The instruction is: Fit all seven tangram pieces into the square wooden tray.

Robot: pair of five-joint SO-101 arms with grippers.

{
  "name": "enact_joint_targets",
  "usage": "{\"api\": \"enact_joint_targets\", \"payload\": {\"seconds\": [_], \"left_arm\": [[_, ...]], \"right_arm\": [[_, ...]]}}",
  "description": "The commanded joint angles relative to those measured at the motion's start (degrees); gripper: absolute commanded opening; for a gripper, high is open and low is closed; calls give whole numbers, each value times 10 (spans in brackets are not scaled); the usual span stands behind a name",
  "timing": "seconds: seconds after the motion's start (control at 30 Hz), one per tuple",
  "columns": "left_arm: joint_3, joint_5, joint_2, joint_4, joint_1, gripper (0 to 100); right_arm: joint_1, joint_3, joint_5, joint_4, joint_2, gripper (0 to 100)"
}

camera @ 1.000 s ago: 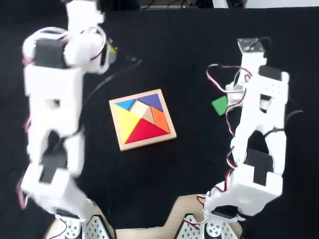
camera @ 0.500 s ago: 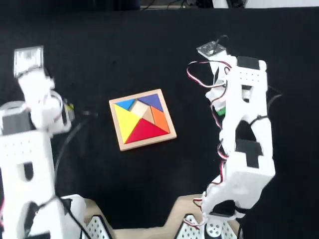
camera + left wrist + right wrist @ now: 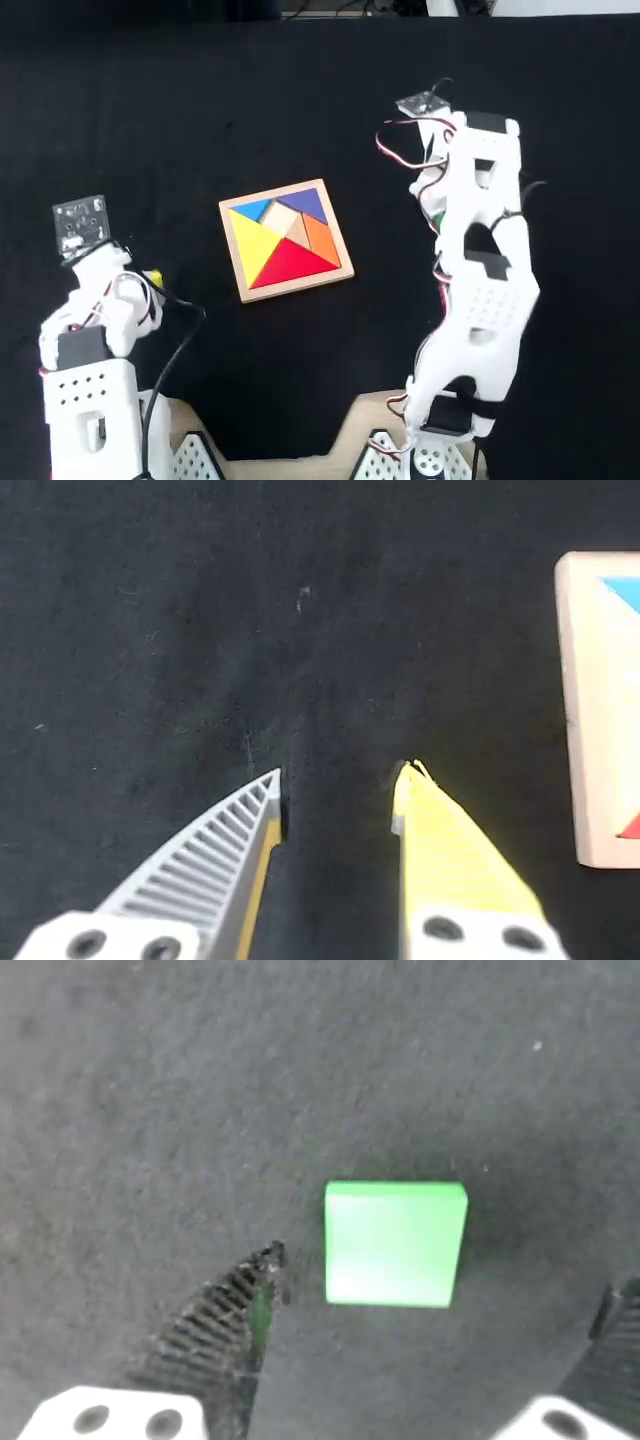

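Hovering over black cloth (image 3: 300, 100) at the high view's lower left, the left gripper (image 3: 342, 774) stood released, nothing between its fingers. Square wooden tray (image 3: 300, 285) sat mid-frame, coloured tangram pieces (image 3: 290, 262) inside. Right gripper (image 3: 440, 1278) gaped wide, straddling the green square wooden piece (image 3: 395, 1244) on the cloth.

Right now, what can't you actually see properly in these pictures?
- High view: the right arm covers nearly all of the green square.
- Left wrist view: the tray is cut off by the picture's edge.
- High view: the tray's pale patch is too small to tell bare wood from a piece.
- Right wrist view: the edge cuts off one finger of the right gripper.
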Motion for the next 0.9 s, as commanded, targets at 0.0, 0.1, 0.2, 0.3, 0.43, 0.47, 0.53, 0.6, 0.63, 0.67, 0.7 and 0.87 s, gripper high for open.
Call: {"api": "enact_joint_targets", "payload": {"seconds": [0.0, 0.1, 0.2, 0.3, 0.43, 0.47, 0.53, 0.6, 0.63, 0.67, 0.7, 0.87], "left_arm": [[20, -4, 1, -37, -2, 188], [22, -4, 3, -37, -1, 188], [22, -4, 3, -37, -1, 188], [22, -4, 3, -38, -1, 188], [32, -5, -3, -38, -1, 188], [33, -5, -3, -38, -1, 188], [33, -6, -3, -38, -1, 188], [33, -5, -3, -38, -1, 188], [33, -4, -3, -39, -1, 188], [35, -4, -3, -45, -1, 188], [36, -4, 1, -51, -1, 188], [45, -5, 0, -66, -1, 188]], "right_arm": [[5, -70, -5, -2, 29, 456], [9, -110, -5, 23, 67, 456], [10, -145, -4, 55, 98, 456], [11, -177, -4, 62, 119, 443], [25, -210, -5, 62, 143, 315], [27, -215, -5, 62, 148, 275], [28, -217, -4, 63, 156, 214], [28, -217, -3, 63, 160, 175], [28, -218, -3, 63, 160, 157], [28, -218, -2, 63, 160, 139], [28, -218, -2, 63, 160, 118], [27, -234, -1, 60, 160, 8]]}}
